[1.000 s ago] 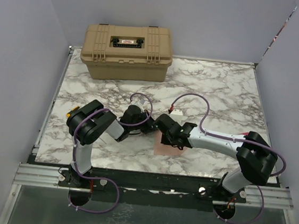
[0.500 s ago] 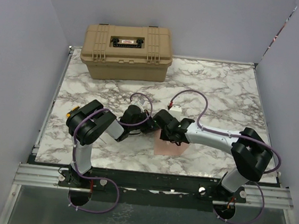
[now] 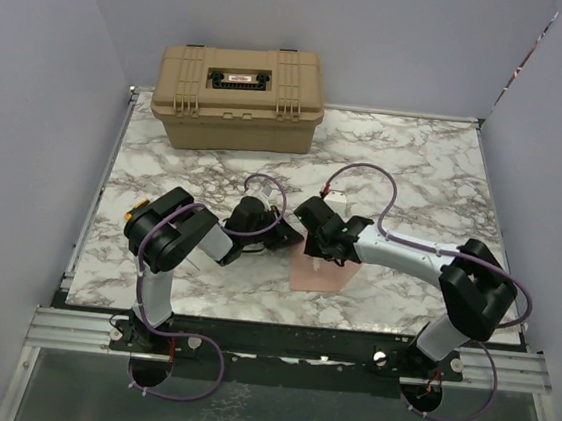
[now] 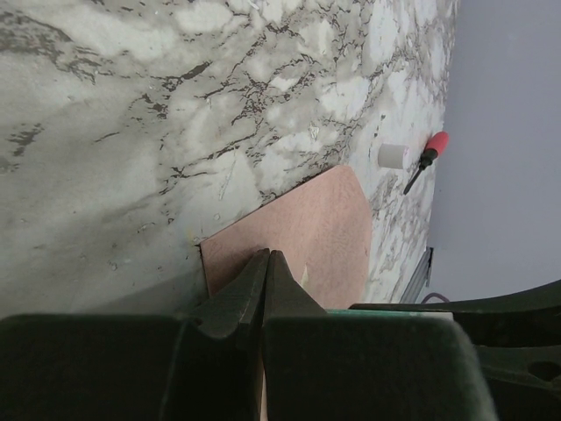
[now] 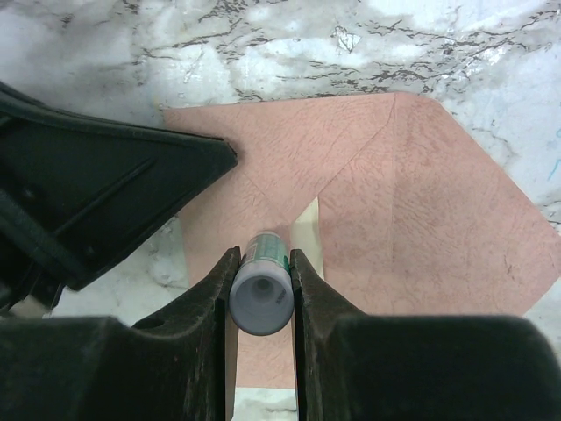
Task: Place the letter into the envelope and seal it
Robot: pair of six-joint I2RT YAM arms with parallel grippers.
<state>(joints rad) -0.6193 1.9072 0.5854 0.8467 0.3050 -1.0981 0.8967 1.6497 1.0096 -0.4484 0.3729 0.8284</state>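
Headcount first: one envelope (image 3: 316, 275), one letter (image 5: 307, 230), one glue stick (image 5: 261, 303), one tan toolbox (image 3: 239, 99), two pincers. Envelope lying flat on the marble surface (image 3: 436, 167) by the near edge, roughly midway along, pointed flap spread open. Letter tucked inside, just a pale sliver peeking out where the back seams meet. Right pincer (image 5: 262, 263) clamped on the glue stick, grey cap toward the camera, right over that sliver. Left pincer (image 4: 267, 263) squeezed fully closed, nothing between, tips at the envelope's corner; can't tell if touching paper. Toolbox lid down, contents hidden, parked at the far edge toward the left corner, well apart.
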